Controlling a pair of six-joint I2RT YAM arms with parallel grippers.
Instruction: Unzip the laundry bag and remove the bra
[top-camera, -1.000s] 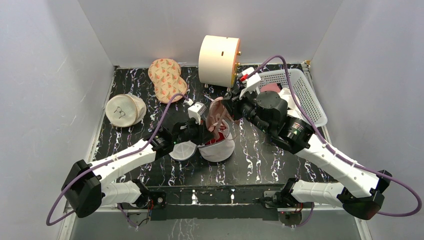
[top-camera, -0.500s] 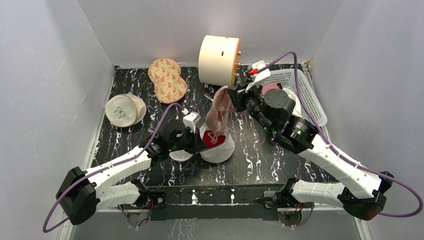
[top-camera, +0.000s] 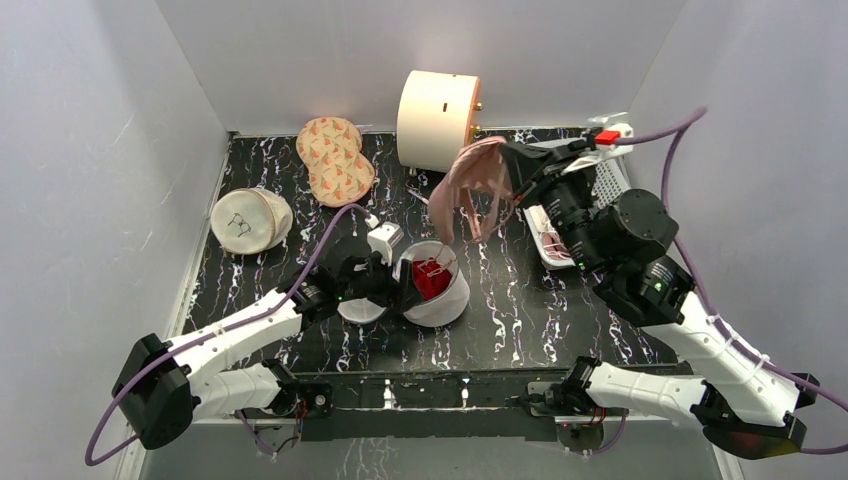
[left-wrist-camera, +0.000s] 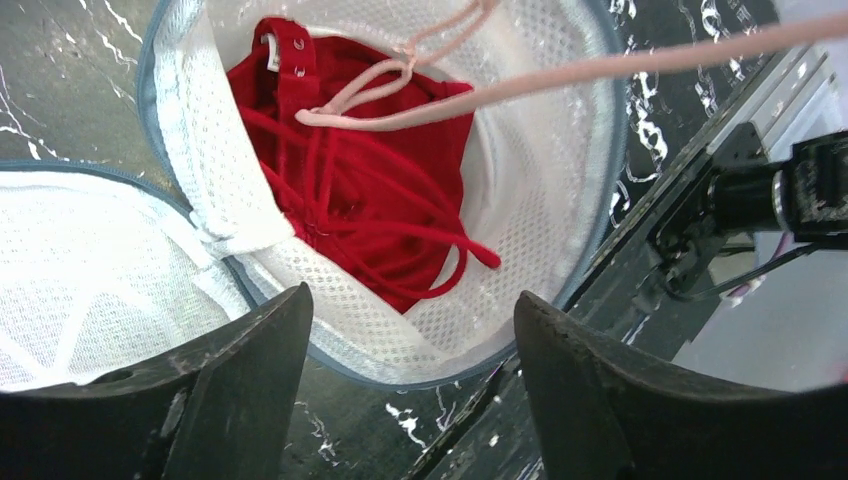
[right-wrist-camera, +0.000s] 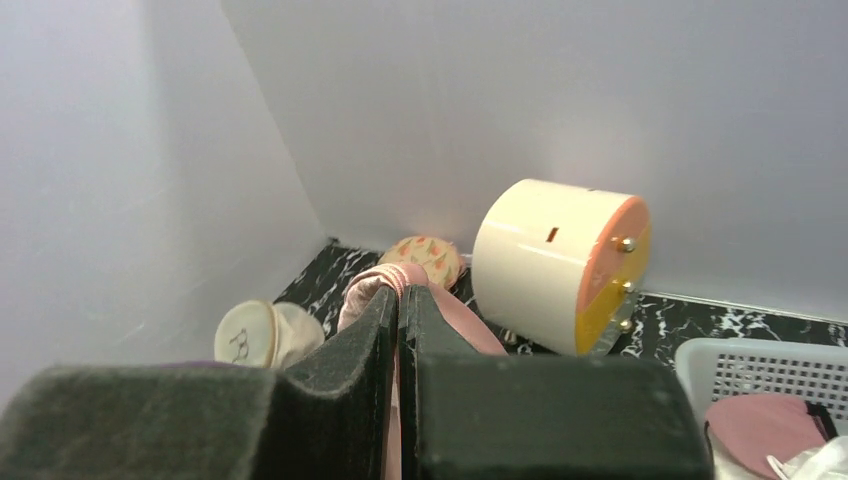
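i count 1 mesh laundry bag (top-camera: 440, 305), unzipped, with 1 red garment (left-wrist-camera: 370, 200) inside. my right gripper (right-wrist-camera: 400, 300) is clamped on the 1 pink bra (top-camera: 475, 185), high above the table, 1 strap (left-wrist-camera: 600, 68) trailing into the bag. my left gripper (left-wrist-camera: 410, 340) gapes wide at the rim, holding nothing. behind: 1 cream pouch (top-camera: 248, 220), 1 orange pouch (top-camera: 335, 160), 1 cream drum (top-camera: 437, 120), 1 white basket (right-wrist-camera: 770, 375).

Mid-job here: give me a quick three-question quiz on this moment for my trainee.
1. True or false: the left gripper holds the bra.
2. What lies inside the laundry bag? A: a red garment; B: a towel; C: nothing.
3. Fill in: the right gripper is ____ on the bra.
Key: 1 false, the left gripper is open over the bag. 2 A. 3 shut.
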